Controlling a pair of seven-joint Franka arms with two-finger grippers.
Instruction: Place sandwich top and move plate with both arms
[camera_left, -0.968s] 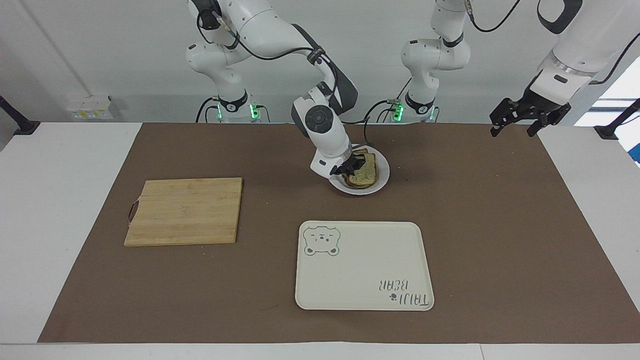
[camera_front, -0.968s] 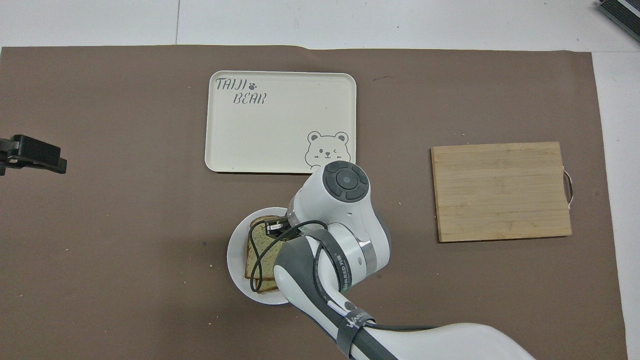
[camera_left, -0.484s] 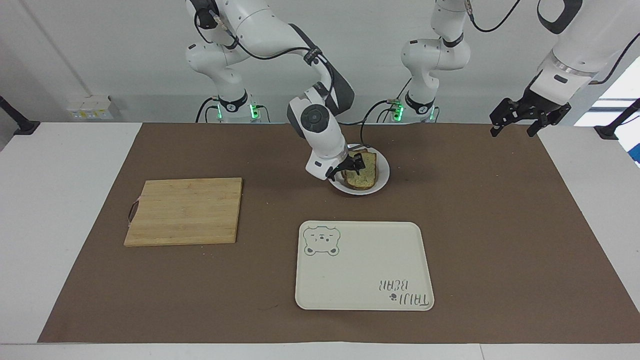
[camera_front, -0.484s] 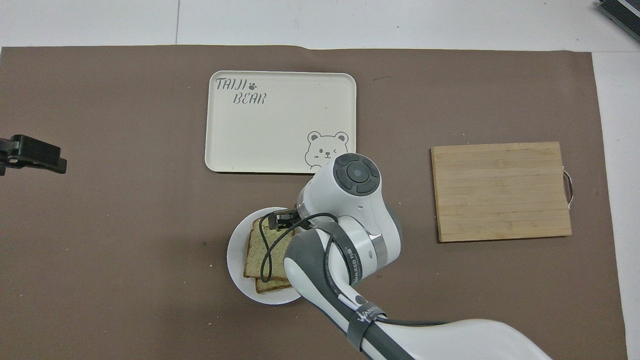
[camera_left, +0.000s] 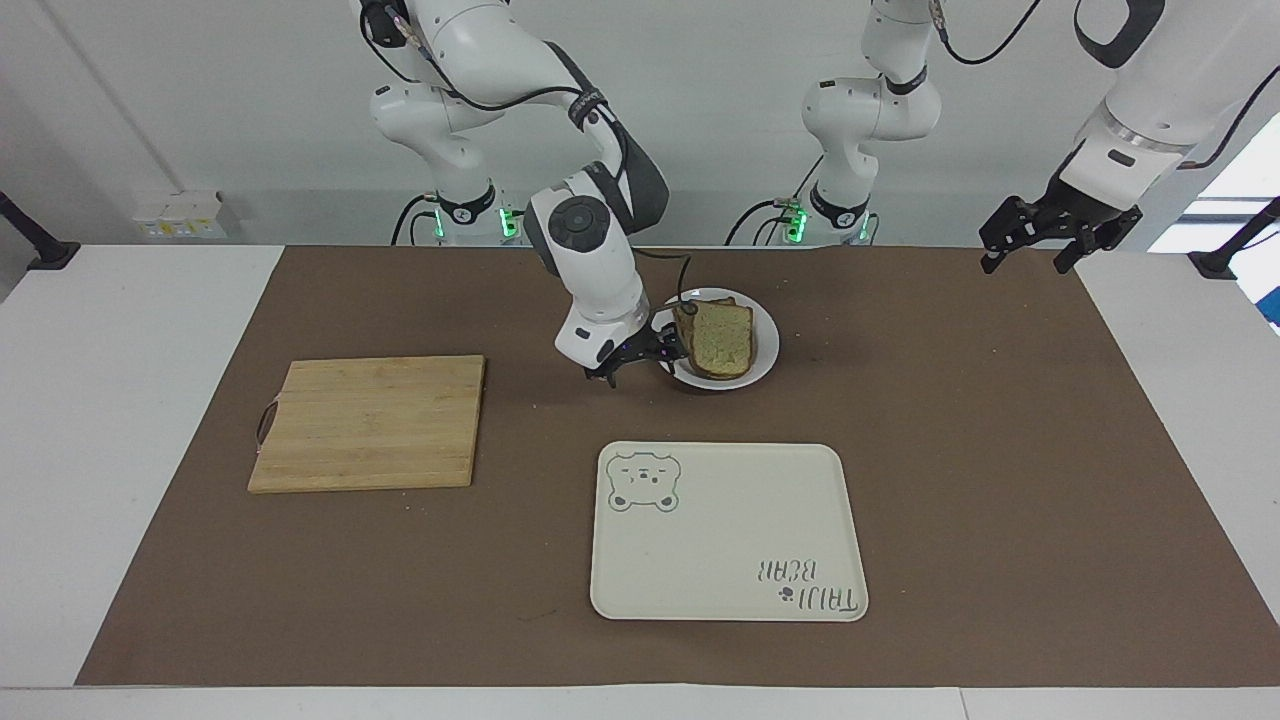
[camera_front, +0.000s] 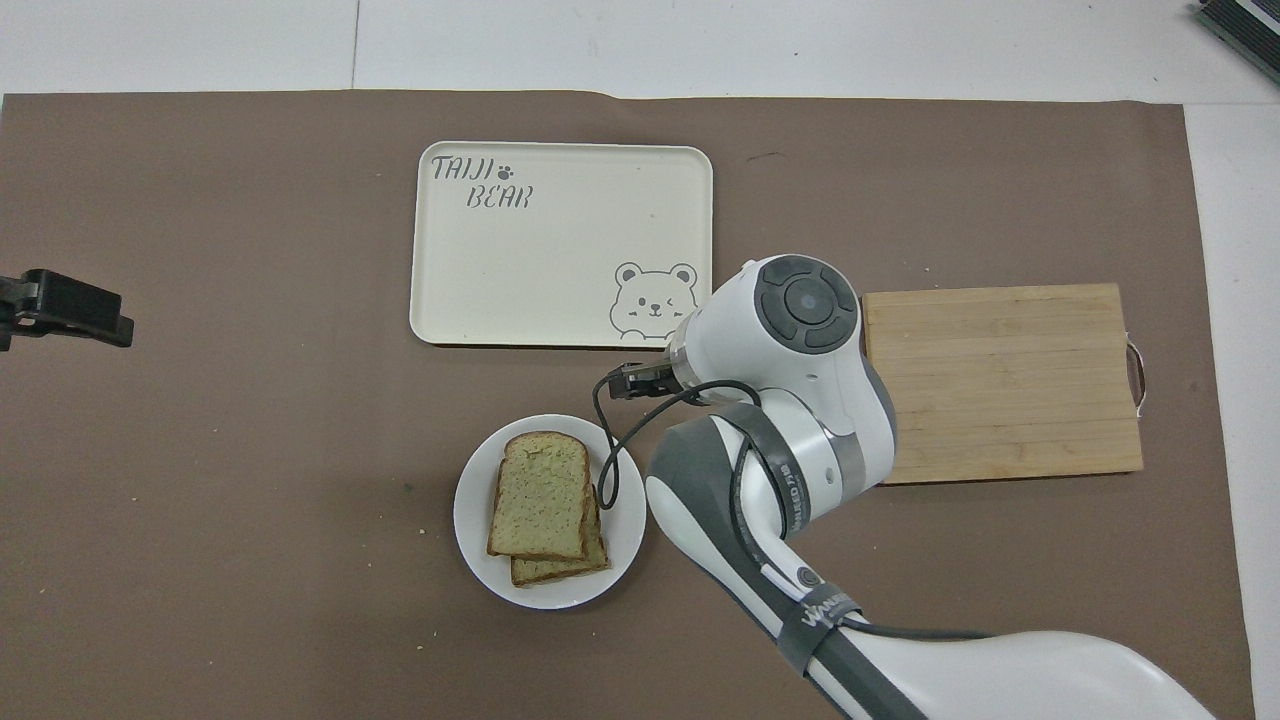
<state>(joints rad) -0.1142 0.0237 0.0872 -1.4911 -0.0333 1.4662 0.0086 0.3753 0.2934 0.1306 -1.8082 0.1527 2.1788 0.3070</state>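
Note:
The sandwich top (camera_left: 718, 335) (camera_front: 540, 492), a speckled slice with a dark crust, lies flat on another slice (camera_front: 565, 572) on the round white plate (camera_left: 768, 352) (camera_front: 470, 520). My right gripper (camera_left: 640, 362) (camera_front: 632, 380) hangs low just off the plate's rim, toward the right arm's end of the table. Its fingers are open and hold nothing. My left gripper (camera_left: 1030, 252) (camera_front: 65, 310) waits raised over the left arm's end of the table, open and empty.
A cream rectangular tray (camera_left: 728, 530) (camera_front: 560, 245) with a bear drawing lies farther from the robots than the plate. A wooden cutting board (camera_left: 368, 422) (camera_front: 1000, 380) sits toward the right arm's end; in the overhead view the right arm's wrist covers its edge.
My right gripper opened, let go of the sandwich top on the plate and drew away off the plate toward the cutting board. The left arm has not moved.

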